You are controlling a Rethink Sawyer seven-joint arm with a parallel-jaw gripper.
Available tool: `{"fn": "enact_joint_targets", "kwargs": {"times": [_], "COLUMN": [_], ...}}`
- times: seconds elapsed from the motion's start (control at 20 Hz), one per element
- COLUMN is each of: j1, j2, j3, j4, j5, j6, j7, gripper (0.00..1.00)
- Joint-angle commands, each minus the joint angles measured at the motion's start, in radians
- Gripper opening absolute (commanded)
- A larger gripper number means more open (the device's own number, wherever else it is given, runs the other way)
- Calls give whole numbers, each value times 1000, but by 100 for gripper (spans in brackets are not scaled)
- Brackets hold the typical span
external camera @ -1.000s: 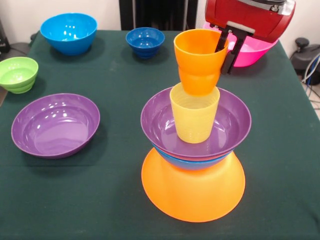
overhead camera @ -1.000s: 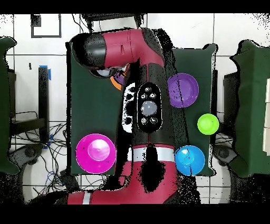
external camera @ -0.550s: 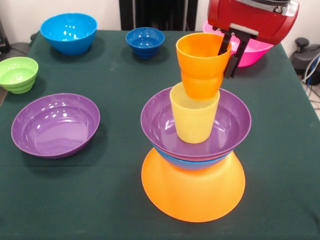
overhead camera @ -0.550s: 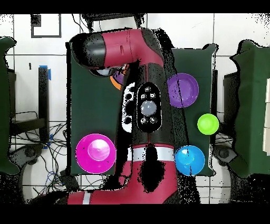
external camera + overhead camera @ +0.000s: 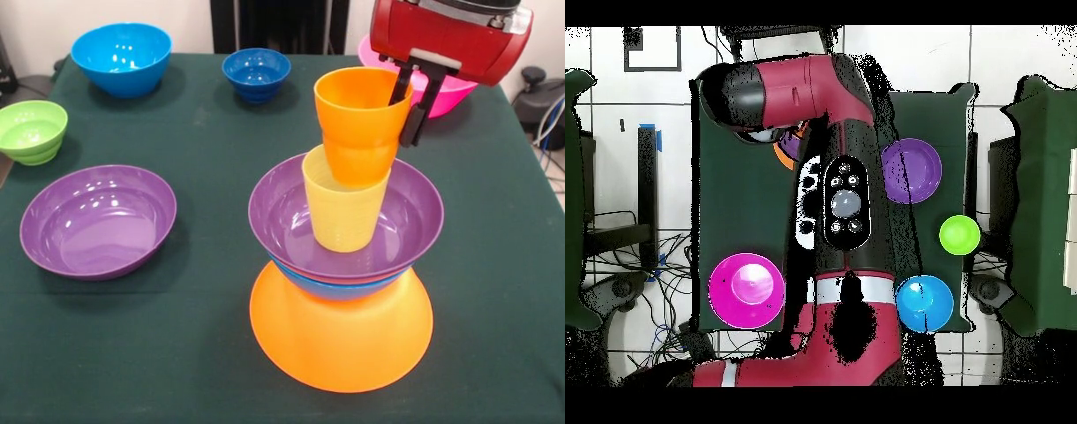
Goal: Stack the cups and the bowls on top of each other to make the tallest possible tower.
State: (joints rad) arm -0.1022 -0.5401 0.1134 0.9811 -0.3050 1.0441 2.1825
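Note:
The tower (image 5: 341, 327) rises from an upside-down yellow-orange bowl, with a bright blue bowl (image 5: 340, 285) and a purple bowl (image 5: 406, 221) on it. A yellow cup (image 5: 342, 216) stands in the purple bowl. An orange cup (image 5: 357, 124) sits partly inside the yellow one, leaning slightly. My gripper (image 5: 404, 119) is shut on the orange cup's right rim, one finger inside and one outside. In the overhead view the arm (image 5: 845, 205) hides the tower except for slivers of orange and purple.
Loose on the green cloth are a purple bowl (image 5: 97, 221) (image 5: 912, 170), a green bowl (image 5: 32, 131) (image 5: 959, 234), a bright blue bowl (image 5: 121, 57) (image 5: 924, 303), a small dark blue bowl (image 5: 256, 73) and a pink bowl (image 5: 446, 93) (image 5: 747, 288) behind the gripper.
The gripper has carried the orange cup a little sideways. The other bowls have not moved.

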Motion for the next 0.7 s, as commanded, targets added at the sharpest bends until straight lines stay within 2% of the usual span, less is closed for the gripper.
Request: {"fn": "enact_joint_targets", "kwargs": {"times": [0.05, 0.7], "j1": [-2, -11], "j2": [59, 58], "j3": [59, 58], "j4": [83, 85], "j5": [-80, -97], "j6": [-52, -62], "j7": [-196, -219], "gripper": [0, 0]}}
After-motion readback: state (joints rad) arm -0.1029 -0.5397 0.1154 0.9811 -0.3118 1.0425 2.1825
